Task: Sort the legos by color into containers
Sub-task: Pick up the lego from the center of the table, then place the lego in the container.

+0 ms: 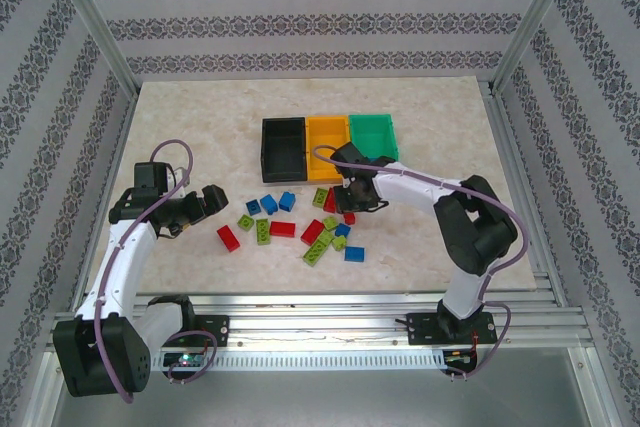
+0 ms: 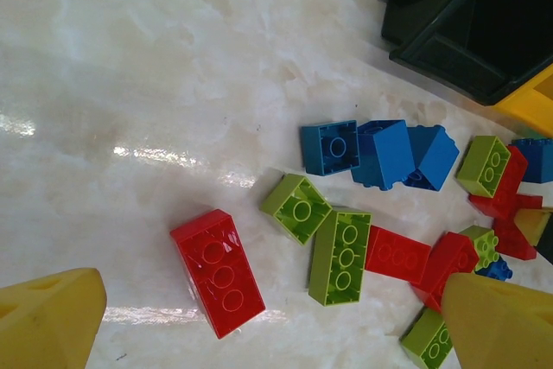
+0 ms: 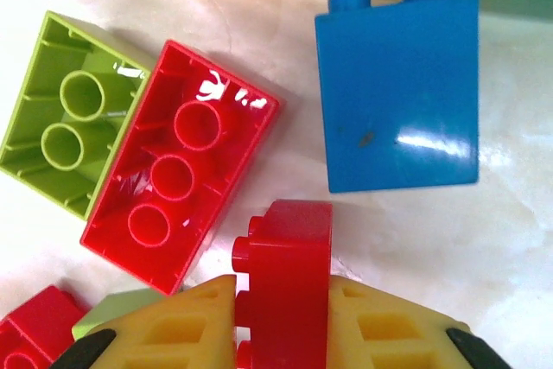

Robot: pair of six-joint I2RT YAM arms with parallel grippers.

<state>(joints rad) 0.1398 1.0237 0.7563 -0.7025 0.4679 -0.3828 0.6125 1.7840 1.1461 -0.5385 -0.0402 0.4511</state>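
Our right end effector point(image 3: 285, 321) is clenched on a small red brick point(image 3: 289, 244), which stands on its edge between the two yellow fingers point(image 3: 173, 334), in the heap of legos near the middle of the desk point(image 1: 190, 117). To do this step well, we think we must first lift straight up. A bigger red brick point(image 3: 177, 170) lies just beside the held one and a blue brick point(image 3: 397, 92) is near, so a sideways pull could drag them. Much of the brick sticks out of the grip, so we should move slowly. Then we carry it to the row behind: the black bin point(image 1: 284, 142), the orange-yellow bin point(image 1: 327, 134), the green bin point(image 1: 372, 131). Which one is for red we cannot tell; orange-yellow seems the closest colour. The left end effector point(image 1: 210, 199) is released, wide open, above the desk near a lone red brick point(image 2: 218, 272), and it should wait apart.
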